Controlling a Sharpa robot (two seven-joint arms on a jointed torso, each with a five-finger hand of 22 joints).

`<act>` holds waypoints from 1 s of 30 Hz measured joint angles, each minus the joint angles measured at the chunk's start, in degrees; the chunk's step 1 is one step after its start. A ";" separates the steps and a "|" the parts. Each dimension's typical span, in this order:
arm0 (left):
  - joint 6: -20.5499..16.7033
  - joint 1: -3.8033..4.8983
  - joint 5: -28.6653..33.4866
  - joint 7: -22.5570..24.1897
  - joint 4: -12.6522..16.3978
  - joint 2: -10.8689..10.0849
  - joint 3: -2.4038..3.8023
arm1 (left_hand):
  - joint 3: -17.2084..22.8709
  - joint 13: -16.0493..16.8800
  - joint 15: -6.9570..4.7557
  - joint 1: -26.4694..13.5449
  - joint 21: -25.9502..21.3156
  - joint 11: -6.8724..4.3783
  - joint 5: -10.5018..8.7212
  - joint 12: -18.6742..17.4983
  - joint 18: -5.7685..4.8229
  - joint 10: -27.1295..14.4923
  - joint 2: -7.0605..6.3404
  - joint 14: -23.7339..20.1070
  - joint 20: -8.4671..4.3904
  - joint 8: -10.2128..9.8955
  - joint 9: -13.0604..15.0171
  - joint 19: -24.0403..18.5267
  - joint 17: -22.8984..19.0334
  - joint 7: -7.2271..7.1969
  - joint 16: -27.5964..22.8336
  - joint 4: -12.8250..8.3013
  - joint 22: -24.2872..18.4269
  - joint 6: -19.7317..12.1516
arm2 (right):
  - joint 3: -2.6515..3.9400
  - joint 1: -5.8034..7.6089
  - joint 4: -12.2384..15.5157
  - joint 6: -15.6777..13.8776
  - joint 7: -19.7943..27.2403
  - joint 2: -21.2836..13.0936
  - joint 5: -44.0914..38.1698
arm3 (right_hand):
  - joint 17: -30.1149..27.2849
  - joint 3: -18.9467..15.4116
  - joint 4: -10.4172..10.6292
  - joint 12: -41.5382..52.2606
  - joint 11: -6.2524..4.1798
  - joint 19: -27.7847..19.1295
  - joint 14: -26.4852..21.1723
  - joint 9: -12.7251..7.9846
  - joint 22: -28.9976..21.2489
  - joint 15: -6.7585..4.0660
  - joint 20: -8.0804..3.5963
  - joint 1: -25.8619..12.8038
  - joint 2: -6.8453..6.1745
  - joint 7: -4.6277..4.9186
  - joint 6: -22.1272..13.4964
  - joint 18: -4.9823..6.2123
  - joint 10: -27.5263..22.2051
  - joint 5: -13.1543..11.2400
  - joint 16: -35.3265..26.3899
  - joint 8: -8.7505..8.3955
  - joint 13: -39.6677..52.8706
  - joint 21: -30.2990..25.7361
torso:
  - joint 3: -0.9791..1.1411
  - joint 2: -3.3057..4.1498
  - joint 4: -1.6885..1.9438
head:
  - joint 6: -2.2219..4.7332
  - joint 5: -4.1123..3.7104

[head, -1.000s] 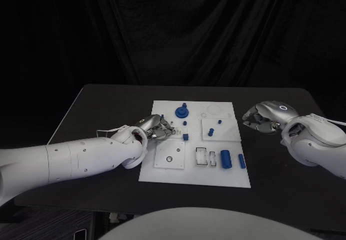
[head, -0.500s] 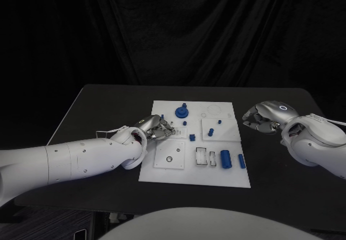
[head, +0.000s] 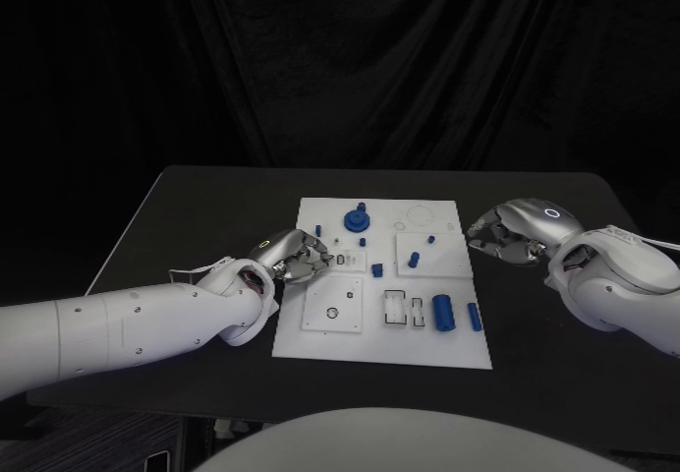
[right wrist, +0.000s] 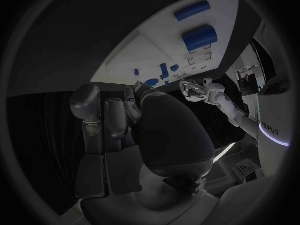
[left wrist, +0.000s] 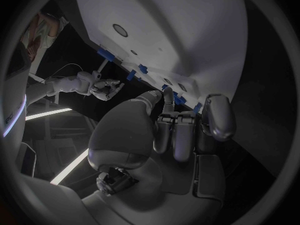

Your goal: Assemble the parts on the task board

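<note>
black table (head: 212,211) bearing task board (head: 319,334)

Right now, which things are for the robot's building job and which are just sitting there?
For the job:
task board
blue parts, like the big cylinder and the round knob piece
left hand
right hand

Just there:
black table
dark curtain
</note>
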 measured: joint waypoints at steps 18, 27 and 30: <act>1.08 3.03 0.03 10.47 7.62 -9.93 0.04 | -1.02 0.00 0.42 0.86 1.51 0.39 -6.88 0.00 0.00 -0.02 -0.01 0.01 0.32 0.83 -0.62 0.32 0.00 0.20 0.00 1.74 -0.01 -0.19 | 0.08 1.34 7.18 -2.84 -8.41 8.50 -5.21 | 1.36 -4.55 0.26 13.52 -1.39 2.03 0.01 3.11 0.04 -0.83 -0.86 -13.69 -1.36 -1.64 4.31 -3.21 9.20 -0.51 19.67 2.21 10.50 26.84 | -0.09 -0.05 0.01 | 0.00 -0.99; 3.05 3.59 0.04 12.41 8.73 -11.78 0.06 | -1.05 0.00 0.42 1.39 1.87 0.38 -7.10 0.00 -0.01 -0.02 0.51 0.00 0.41 0.97 -0.88 0.41 0.00 -0.01 0.00 2.03 -0.01 0.02 | 0.08 -0.51 4.72 2.16 -15.80 13.57 -10.00 | 1.35 -4.37 0.08 15.10 -1.38 2.02 0.01 3.88 0.03 -0.83 -0.86 -14.96 -1.99 -1.42 4.09 -4.07 9.20 0.28 21.18 2.21 10.49 30.26 | -0.62 0.53 0.27 | 0.00 -1.81; 3.55 3.60 0.04 12.77 8.82 -11.85 0.04 | -1.05 0.00 0.42 1.38 1.87 0.38 -7.10 0.00 -0.01 -0.02 0.51 0.00 0.41 0.97 -1.01 0.41 0.00 -0.01 0.00 2.03 -0.01 0.02 | 0.08 -1.10 4.17 3.97 -17.78 14.71 -11.36 | 1.35 -4.37 0.09 16.55 -1.70 2.11 0.12 5.25 0.03 -1.35 -1.14 -16.85 -2.20 -2.27 5.43 -4.97 9.51 0.56 20.87 3.41 10.49 32.86 | -0.90 0.87 0.31 | 0.00 -1.95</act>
